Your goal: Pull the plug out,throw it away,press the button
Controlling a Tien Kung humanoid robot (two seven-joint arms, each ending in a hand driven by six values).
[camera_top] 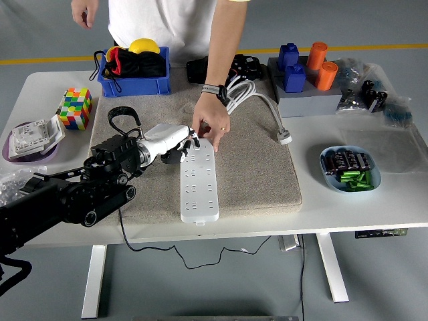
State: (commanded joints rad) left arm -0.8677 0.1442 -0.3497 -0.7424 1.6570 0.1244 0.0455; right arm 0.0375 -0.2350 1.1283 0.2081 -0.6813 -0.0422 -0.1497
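The power strip (200, 182) lay lengthwise on the grey mat (257, 167) at mid-worktop, its far end at 12 o'clock. No plug appeared seated there. That end was pinned by a person's hand (212, 122), judged to be steadying the strip. The left hand (175, 140) was reached in from 9 o'clock, fingers curled at the button; a firm press could not be confirmed.

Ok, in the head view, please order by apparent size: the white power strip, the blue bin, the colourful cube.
1. White power strip, largest, longest.
2. Blue bin, though it lies farther from the camera.
3. Colourful cube, clearly smallest.
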